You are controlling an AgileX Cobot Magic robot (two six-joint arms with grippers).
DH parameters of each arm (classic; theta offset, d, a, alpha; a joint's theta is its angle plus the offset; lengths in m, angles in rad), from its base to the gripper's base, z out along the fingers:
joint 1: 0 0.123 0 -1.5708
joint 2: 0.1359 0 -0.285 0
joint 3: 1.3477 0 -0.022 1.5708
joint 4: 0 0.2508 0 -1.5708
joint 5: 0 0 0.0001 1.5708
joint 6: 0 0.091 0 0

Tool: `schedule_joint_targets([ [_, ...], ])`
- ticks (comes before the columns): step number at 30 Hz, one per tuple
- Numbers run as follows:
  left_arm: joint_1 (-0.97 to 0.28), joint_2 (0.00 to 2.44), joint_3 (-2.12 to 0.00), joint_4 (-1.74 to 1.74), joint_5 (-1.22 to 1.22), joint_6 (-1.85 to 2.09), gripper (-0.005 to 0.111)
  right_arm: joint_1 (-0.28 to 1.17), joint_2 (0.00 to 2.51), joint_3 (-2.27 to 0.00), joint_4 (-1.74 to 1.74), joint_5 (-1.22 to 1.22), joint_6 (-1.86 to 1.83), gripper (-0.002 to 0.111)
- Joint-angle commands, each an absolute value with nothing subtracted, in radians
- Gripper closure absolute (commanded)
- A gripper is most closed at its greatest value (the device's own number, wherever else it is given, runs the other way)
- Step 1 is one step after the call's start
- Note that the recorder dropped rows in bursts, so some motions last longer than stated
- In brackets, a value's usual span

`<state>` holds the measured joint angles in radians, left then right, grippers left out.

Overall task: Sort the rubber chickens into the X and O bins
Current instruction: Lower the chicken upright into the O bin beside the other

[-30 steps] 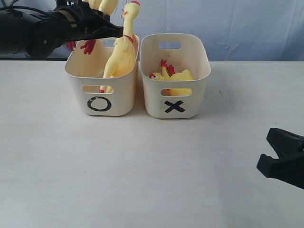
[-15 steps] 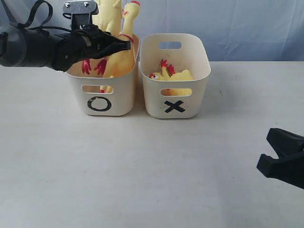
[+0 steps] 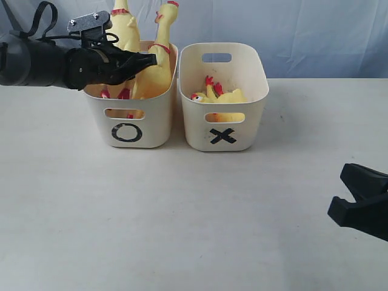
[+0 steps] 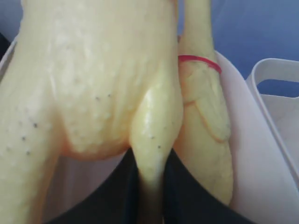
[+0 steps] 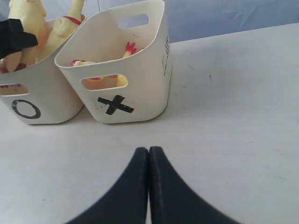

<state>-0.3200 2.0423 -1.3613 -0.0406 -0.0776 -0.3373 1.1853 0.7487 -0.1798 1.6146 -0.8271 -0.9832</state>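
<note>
On the surface (image 3: 182, 212), the O bin (image 3: 151, 130) hides the lower parts of the held chicken (image 3: 124, 30) and the leaning chicken (image 3: 159, 70). The X bin (image 3: 248, 130) half hides a small chicken (image 3: 227, 97). The left claw (image 3: 145, 60) is grasping the held chicken, which now sits lower in the bin than before. The right claw (image 5: 148, 154), cut off at the edge of the exterior view, is clenched and empty.

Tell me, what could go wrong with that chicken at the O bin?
The held chicken stands far above the O bin rim, so once the left gripper lets go it may topple out. It also crowds the second chicken, which leans toward the X bin and could tip across.
</note>
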Motion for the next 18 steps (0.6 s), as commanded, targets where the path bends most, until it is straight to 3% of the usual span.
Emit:
schedule_joint_targets([
  [1,-0.309,2.041,-1.371,-0.054,-0.080,-0.338,0.107,1.188,0.744,-0.175,1.608,-0.828,-0.986,0.109],
  [18,-0.308,2.082,-1.376,-0.054,-0.026,-0.338,0.104,1.188,0.744,-0.175,1.608,-0.824,-0.986,0.109],
])
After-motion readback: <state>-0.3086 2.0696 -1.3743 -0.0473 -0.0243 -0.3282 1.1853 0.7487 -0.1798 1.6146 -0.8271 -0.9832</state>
